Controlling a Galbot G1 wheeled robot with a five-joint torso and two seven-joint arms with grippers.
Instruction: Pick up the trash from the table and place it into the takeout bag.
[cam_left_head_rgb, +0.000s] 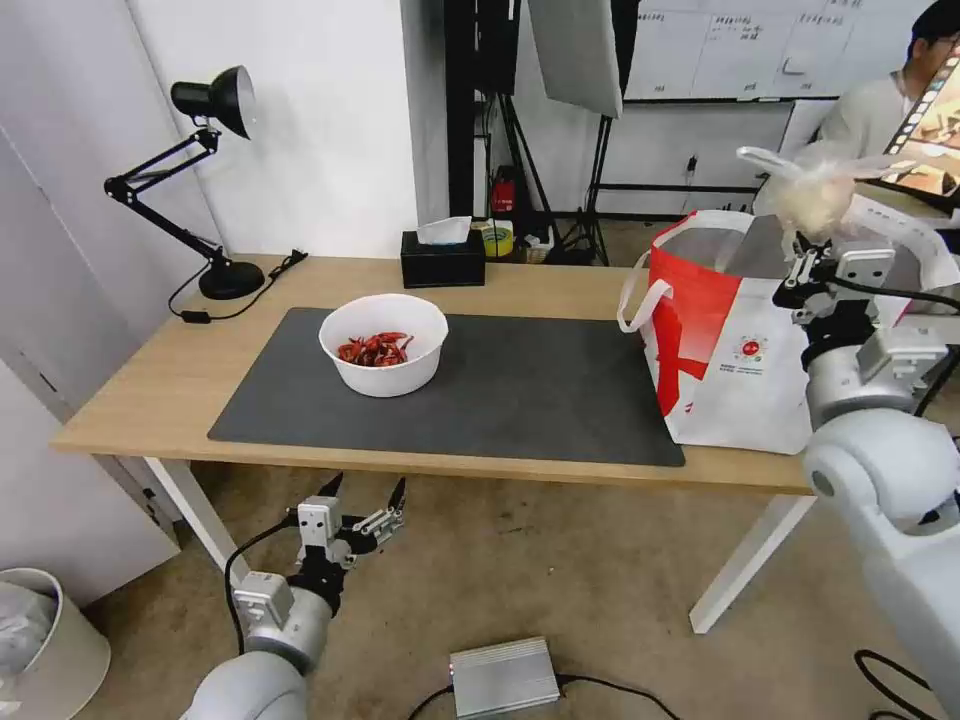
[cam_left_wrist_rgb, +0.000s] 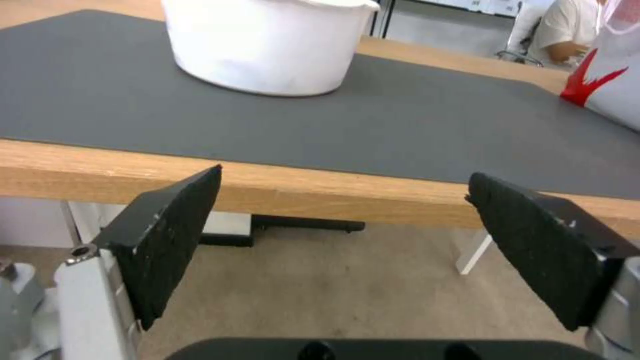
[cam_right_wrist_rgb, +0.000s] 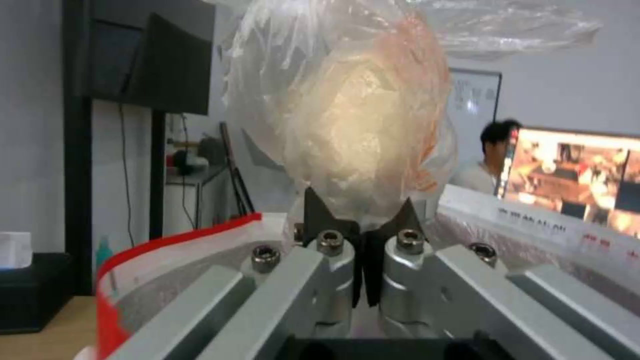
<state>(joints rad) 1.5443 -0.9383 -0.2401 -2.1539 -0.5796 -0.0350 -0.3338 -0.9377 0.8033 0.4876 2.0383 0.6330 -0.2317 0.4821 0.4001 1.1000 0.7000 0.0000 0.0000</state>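
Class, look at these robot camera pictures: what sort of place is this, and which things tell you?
Probably a lab or studio rather than a home: a studio light panel on a stand, a whiteboard behind, and a plain table set up with a desk lamp.

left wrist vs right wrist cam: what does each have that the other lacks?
Left wrist alone: the open left gripper below the table edge, the white bowl on the dark grey mat. Right wrist alone: the right gripper shut on the clear bag with a pale bun, a black tissue box. Both: the takeout bag.
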